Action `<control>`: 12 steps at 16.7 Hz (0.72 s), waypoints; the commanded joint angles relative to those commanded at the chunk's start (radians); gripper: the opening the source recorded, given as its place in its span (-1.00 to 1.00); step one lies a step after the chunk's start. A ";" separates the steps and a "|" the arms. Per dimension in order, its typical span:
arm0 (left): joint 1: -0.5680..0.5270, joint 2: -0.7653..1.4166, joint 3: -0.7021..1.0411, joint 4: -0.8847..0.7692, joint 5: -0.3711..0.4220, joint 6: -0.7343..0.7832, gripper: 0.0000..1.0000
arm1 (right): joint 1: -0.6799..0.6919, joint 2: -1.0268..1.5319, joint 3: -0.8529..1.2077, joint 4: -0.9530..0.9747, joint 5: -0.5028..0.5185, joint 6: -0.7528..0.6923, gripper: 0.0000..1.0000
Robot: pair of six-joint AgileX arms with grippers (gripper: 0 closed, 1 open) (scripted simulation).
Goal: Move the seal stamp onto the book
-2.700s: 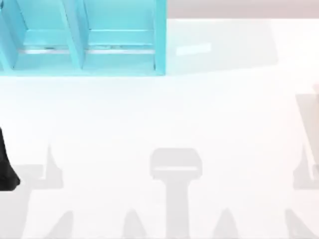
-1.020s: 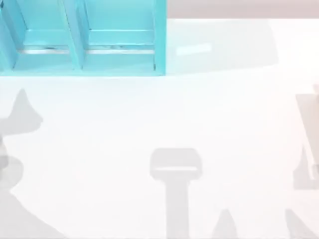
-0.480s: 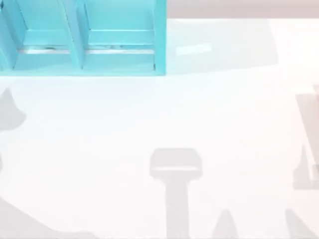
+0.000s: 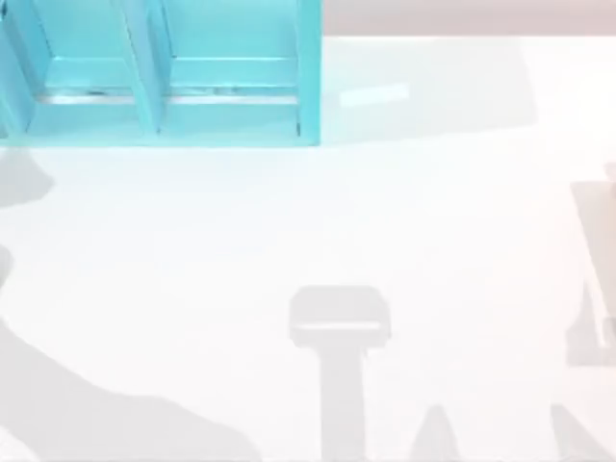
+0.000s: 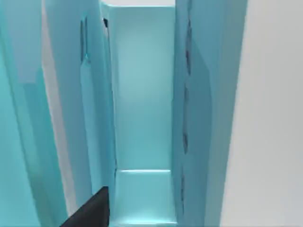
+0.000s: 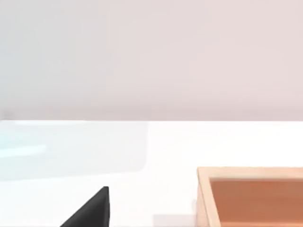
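Note:
The seal stamp and the book are out of view. A dark tip of my left gripper shows in the left wrist view, close in front of a turquoise shelf unit and facing one of its narrow compartments. In the right wrist view a dark tip of my right gripper hangs over the white table, with a wooden box a short way off. Nothing shows in either gripper.
The turquoise shelf unit with upright dividers stands at the table's far left. A sliver of the wooden box sits at the right edge. Grey arm shadows lie across the white tabletop, the largest at the near left.
My left arm's dark shape has left the top view's left edge. Its shadow has slid toward the shelf unit, and a broad shadow has spread over the near left corner. The right side is unchanged.

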 joint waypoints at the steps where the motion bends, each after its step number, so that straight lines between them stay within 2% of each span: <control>1: -0.013 0.025 0.048 -0.021 -0.012 -0.002 1.00 | 0.000 0.000 0.000 0.000 0.000 0.000 1.00; 5: -0.051 0.094 0.181 -0.083 -0.049 -0.008 1.00 | 0.000 0.000 0.000 0.000 0.000 0.000 1.00; 10: -0.054 0.099 0.191 -0.089 -0.052 -0.008 1.00 | 0.000 0.000 0.000 0.000 0.000 0.000 1.00; 12: -0.054 0.099 0.191 -0.089 -0.052 -0.008 0.70 | 0.000 0.000 0.000 0.000 0.000 0.000 1.00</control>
